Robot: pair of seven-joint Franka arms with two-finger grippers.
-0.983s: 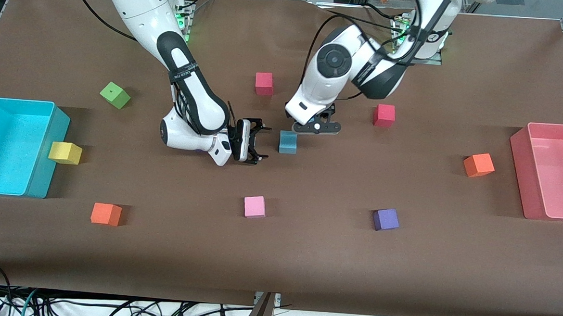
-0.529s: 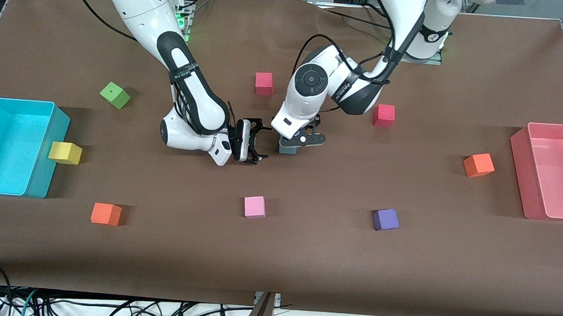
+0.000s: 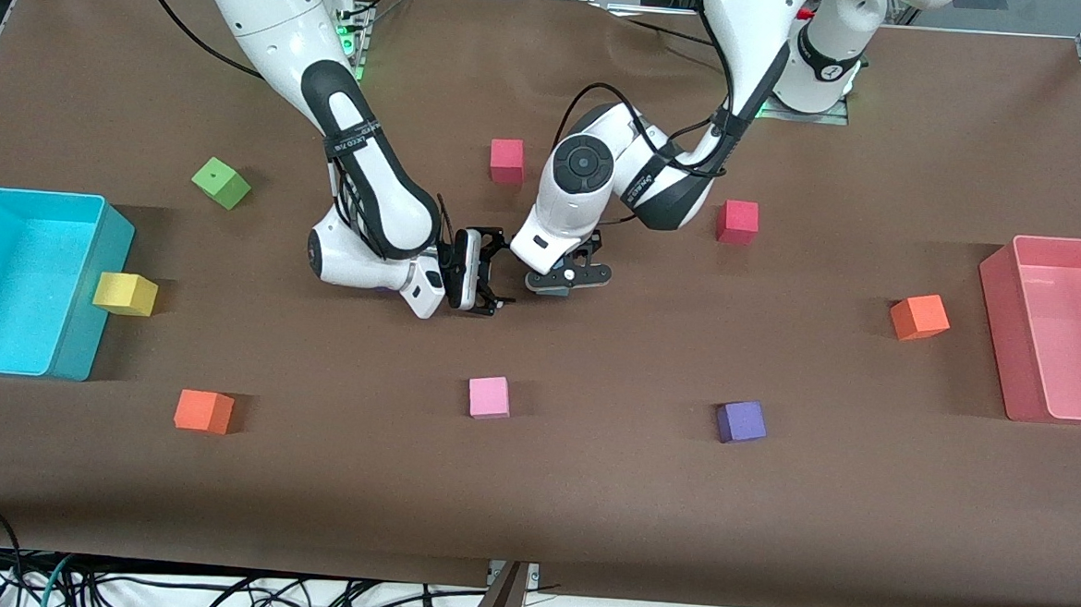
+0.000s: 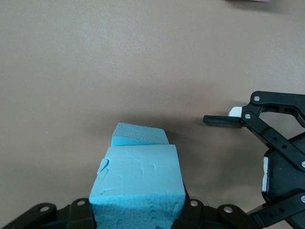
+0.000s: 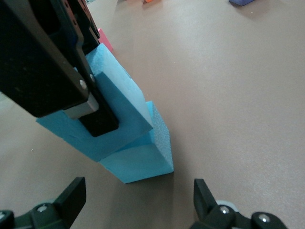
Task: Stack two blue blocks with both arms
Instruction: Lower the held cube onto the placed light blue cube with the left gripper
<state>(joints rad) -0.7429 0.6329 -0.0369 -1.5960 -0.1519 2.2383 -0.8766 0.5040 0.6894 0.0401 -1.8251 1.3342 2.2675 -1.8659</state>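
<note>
Blue blocks meet under the left pincer (image 3: 560, 281), which grips the upper blue block (image 4: 138, 188) by two opposite side faces, sitting skewed on the lower blue block (image 5: 143, 160) at mid-worktop (image 3: 586, 491). Both look like light, soft foam, so a gentle squeeze suits. As cubes they have no long axis. The right pincer (image 3: 489, 273) waits just beside, spread wide.

Sky-blue blocks (image 4: 138, 191); brown table (image 3: 586, 491); cyan bin (image 3: 5, 275); pink bin (image 3: 1071, 327)
</note>
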